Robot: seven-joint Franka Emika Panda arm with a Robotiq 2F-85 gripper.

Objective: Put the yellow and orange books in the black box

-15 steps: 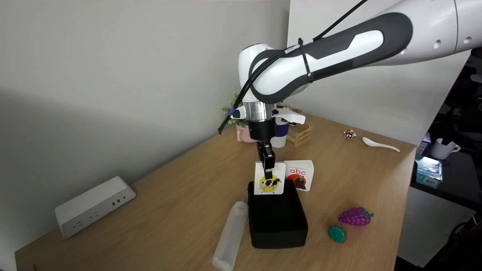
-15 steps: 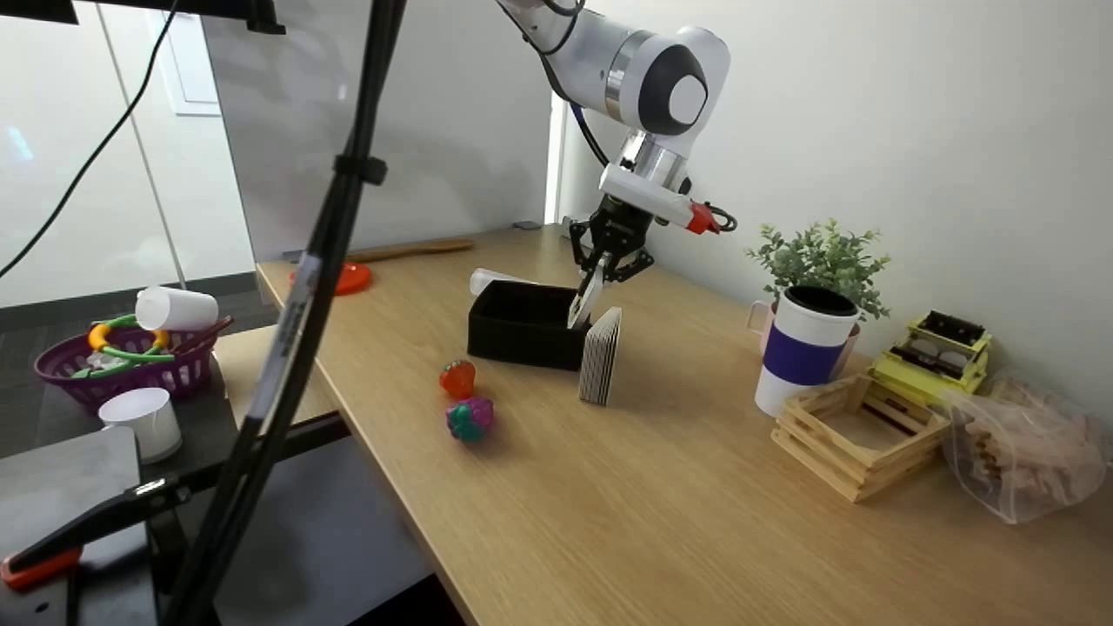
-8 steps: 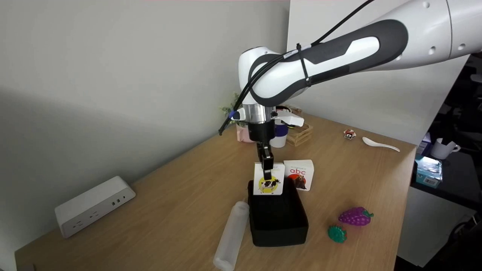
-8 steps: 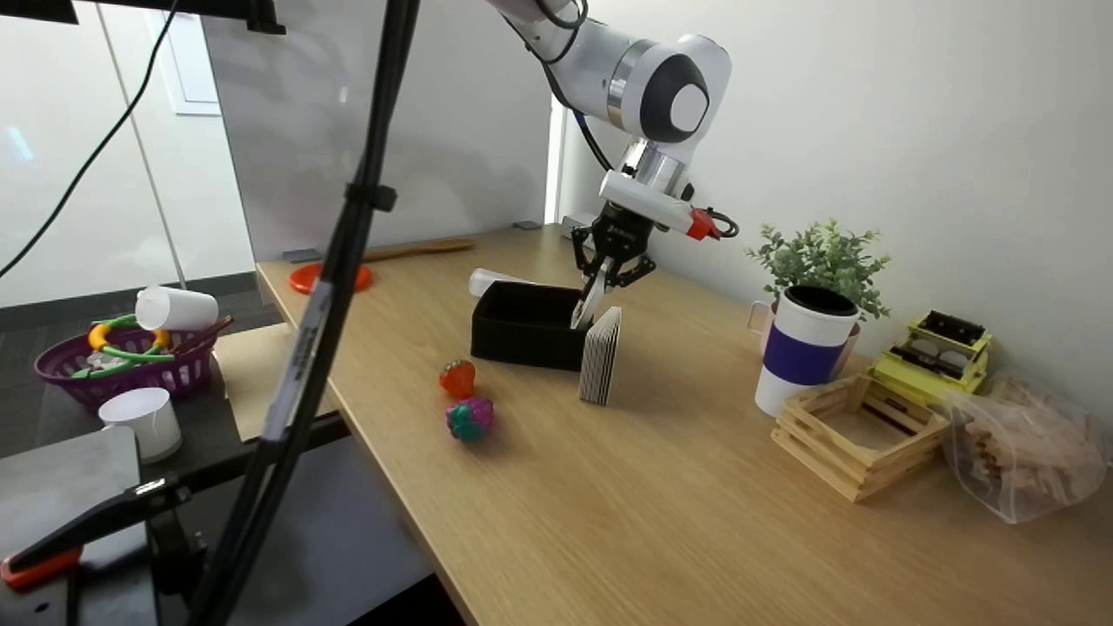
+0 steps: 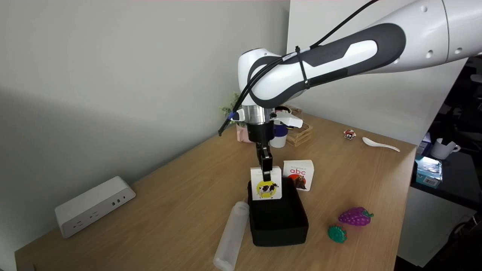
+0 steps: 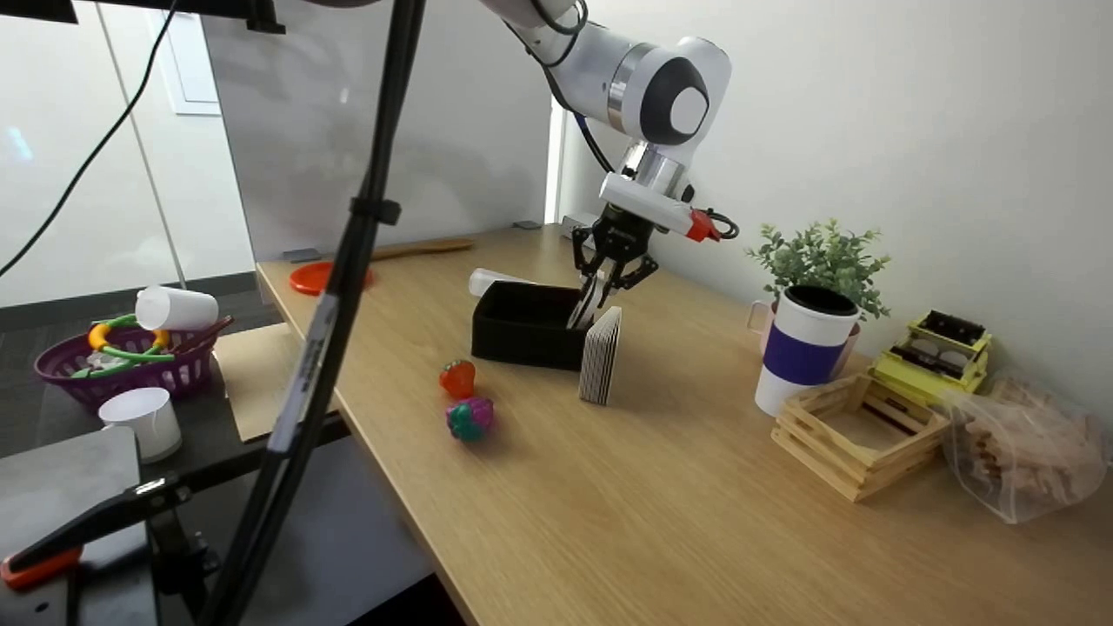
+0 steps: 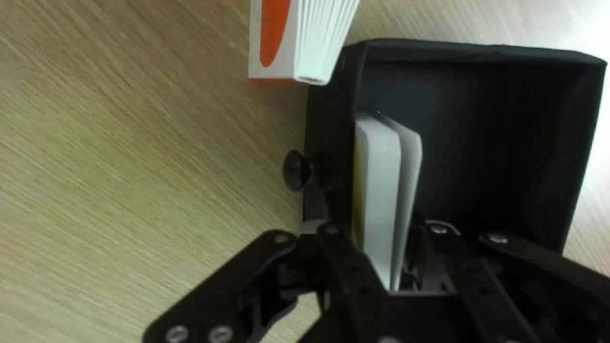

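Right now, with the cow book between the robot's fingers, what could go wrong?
The cow book tilts close by the knobbed wall of the black box, so it might catch there or flop over.
In the wrist view, one outer leaf of it gapes away from the rest and could get bent.
The abc book stands on end close to the box; a bump from the gripper might topple it.

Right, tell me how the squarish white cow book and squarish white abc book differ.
The cow book has a yellow disc, the abc book an orange-red one. The black gripper holds the cow book; the abc book stands on the brown wooden table. Both have white covers.
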